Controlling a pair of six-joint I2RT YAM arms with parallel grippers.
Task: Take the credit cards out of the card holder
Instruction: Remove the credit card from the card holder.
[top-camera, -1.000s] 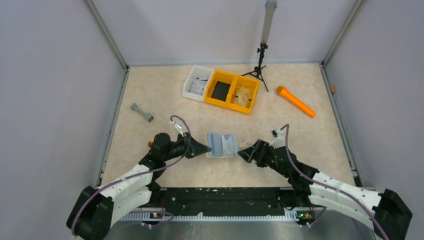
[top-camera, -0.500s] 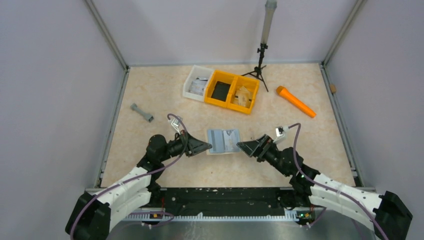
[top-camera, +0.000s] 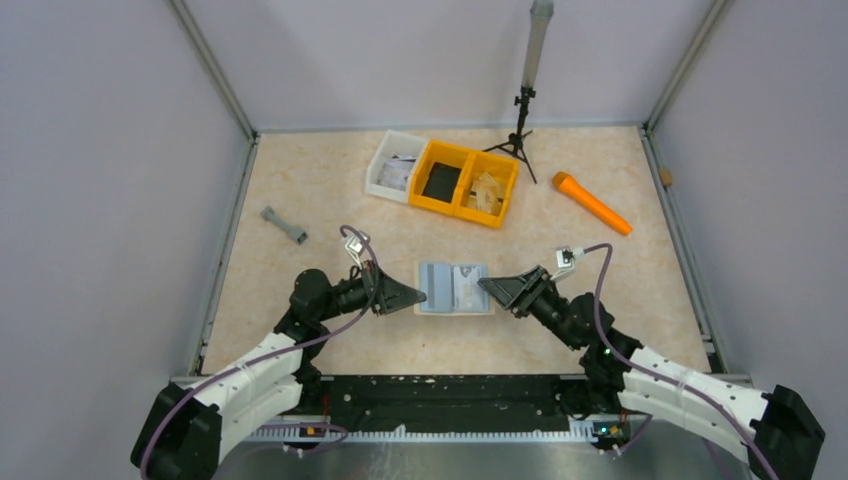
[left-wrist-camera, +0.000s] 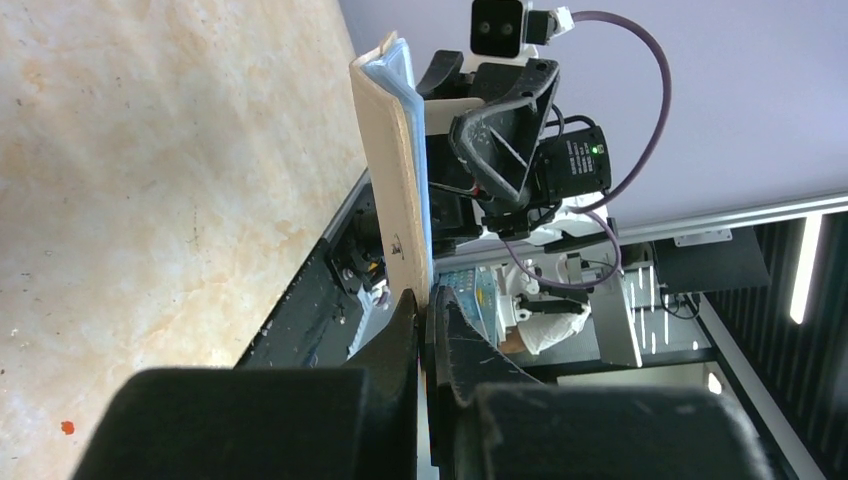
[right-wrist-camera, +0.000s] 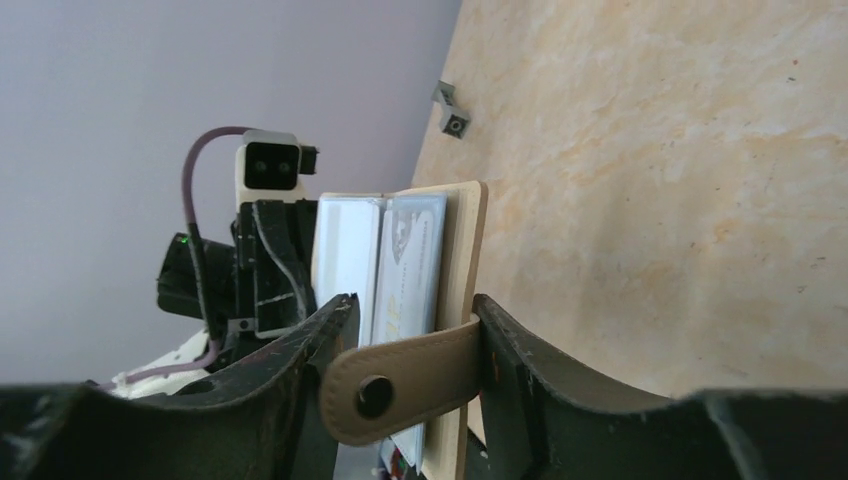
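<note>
The card holder (top-camera: 455, 288) hangs open between my two grippers, well above the table, showing blue-grey pockets with credit cards (top-camera: 466, 287). My left gripper (top-camera: 415, 297) is shut on its left edge; in the left wrist view the tan flap (left-wrist-camera: 395, 170) rises edge-on from the pinched fingertips (left-wrist-camera: 430, 305). My right gripper (top-camera: 487, 288) straddles the right edge. In the right wrist view its jaws (right-wrist-camera: 415, 310) stand apart around the tan flap (right-wrist-camera: 463, 250) and a card (right-wrist-camera: 410, 260), with the snap strap (right-wrist-camera: 410, 375) lying across the gap.
Yellow bins (top-camera: 468, 182) and a white bin (top-camera: 394, 165) sit at the back centre, next to a small tripod (top-camera: 521, 110). An orange tool (top-camera: 592, 203) lies at the back right. A grey piece (top-camera: 284, 225) lies at the left.
My right gripper has risen and moved in onto the holder's right edge, its jaws narrowing. The holder has shifted slightly right. The left gripper keeps its grip.
</note>
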